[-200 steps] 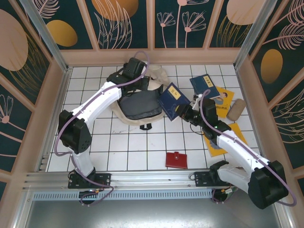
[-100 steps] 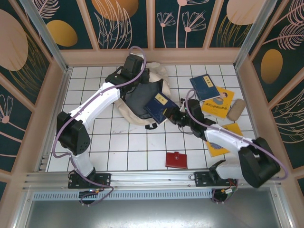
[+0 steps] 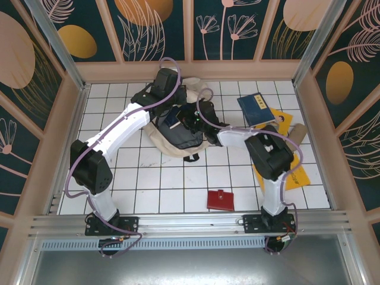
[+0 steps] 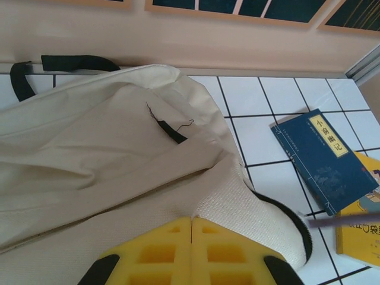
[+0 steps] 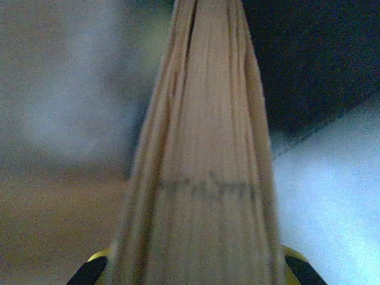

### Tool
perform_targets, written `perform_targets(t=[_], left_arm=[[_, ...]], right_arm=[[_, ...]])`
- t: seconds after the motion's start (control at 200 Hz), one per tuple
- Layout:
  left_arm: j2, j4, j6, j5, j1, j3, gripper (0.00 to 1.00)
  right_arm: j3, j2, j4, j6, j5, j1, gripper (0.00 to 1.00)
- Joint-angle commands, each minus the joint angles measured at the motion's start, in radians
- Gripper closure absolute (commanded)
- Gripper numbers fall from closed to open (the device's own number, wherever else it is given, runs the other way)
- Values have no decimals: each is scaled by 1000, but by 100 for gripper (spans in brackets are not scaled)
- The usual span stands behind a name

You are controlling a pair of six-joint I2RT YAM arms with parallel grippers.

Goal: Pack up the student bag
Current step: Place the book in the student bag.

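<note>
Bag [image 3: 159,146]: the cream backpack lies on the white tiles with its mouth pulled open and dark lining showing. Everything below is placed from it.
Left gripper [image 4: 191,237]: at the bag's far rim, yellow fingers pressed together with a fold of the cream cloth pinched between them, holding the mouth up.
Right gripper [image 5: 193,268]: reaching into the bag's mouth from the right side, clamped tight on a book [image 5: 202,178], whose page edges run straight out from between the fingers.
Book in hand: most of it is inside the opening, and from above a blue corner shows against the lining.
Risk, cloth: I'd say the pinch takes only a thin fold. If it slips, the mouth drops shut on the book and the arm.
Risk, snag: the book's leading corner could catch the lining or rim and drag the whole bag toward the left arm.
Risk, grip: held by one edge, the book may swivel or fan open when it meets the cloth.
Loose books: a blue book [image 3: 256,108] and a yellow one [image 3: 281,123] lie right of the bag. The right arm's elbow is near them and could shove them when it swings back.
Wallet [image 3: 220,199]: red, on the bag's near side, well apart and in no danger that I can see.
</note>
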Motion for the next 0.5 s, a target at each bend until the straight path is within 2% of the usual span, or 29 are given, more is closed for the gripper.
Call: perform_targets(t=[0.0,0.205,0.355,0.495], left_arm=[[-71,23,-20,-19,0,16,100],[-71,-6,-18,-7,1,14,100],[-115,-26,-12,10,1,2,100],[-139,-47,4,19,0,-16,100]], right_arm=[[103,72,152,45,66,17,100],[210,182,182,62,195,35,100],[245,207,124,80,292,43,100],[294,257,101,82,316,44,100]])
